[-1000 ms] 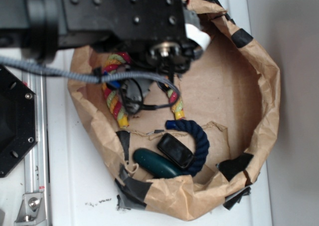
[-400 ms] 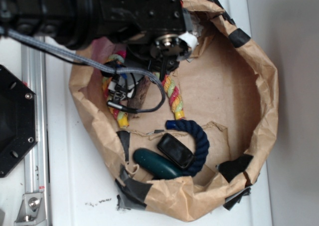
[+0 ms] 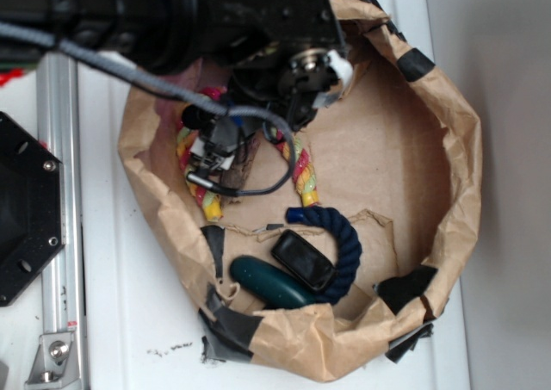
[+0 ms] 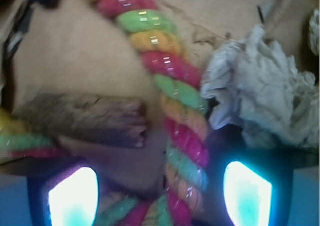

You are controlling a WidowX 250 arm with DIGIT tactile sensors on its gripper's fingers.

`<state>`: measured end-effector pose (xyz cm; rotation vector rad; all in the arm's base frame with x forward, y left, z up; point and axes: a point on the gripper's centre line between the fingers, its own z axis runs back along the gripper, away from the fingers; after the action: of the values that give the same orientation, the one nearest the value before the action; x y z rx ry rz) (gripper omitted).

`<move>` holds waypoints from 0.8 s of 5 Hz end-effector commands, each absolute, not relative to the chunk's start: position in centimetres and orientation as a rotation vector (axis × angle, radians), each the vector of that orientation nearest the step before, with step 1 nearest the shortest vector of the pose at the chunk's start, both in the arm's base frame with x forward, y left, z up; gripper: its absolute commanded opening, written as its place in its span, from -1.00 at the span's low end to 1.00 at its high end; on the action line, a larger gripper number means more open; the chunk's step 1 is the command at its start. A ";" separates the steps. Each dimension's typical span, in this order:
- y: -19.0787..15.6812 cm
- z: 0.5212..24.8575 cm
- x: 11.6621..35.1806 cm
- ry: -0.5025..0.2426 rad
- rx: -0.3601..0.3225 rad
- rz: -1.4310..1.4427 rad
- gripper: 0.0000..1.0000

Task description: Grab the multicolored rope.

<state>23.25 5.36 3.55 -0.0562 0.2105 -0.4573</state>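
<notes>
My gripper [image 4: 160,191] is right down over the multicolored rope [image 4: 182,136]. In the wrist view the two fingers [image 4: 72,193] glow at the bottom, one on each side, and the rope runs up between them. The fingers are spread wide and are not squeezing anything yet. So I think the reaching part is nearly done. What is left is to pinch the rope and lift it.

Just past the fingers, a rough brown chunk [image 4: 95,123] lies beside the rope on the left. A crumpled white paper wad [image 4: 260,94] sits close on the right. Either one could get pinched too if I close a bit crooked.

From the outside view, the rope [image 3: 301,170] lies in a brown paper basket [image 3: 461,175] with black tape on its rim. The arm [image 3: 198,15] and its cable [image 3: 237,188] hide the top of the arch. Only the two legs with yellow ends show. Farther along sit a dark blue rope [image 3: 344,239], a small black box [image 3: 303,259] and a dark green thing [image 3: 271,282]. They are apart from my rope and not in my way.
</notes>
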 end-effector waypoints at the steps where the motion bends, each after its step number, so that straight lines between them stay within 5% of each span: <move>1: 7.6 2.5 23.6 0.267 0.015 -0.450 1.00; 4: 7.0 3.3 24.0 0.224 0.148 -0.395 1.00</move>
<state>23.53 6.88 1.60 0.1183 0.2878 -0.3862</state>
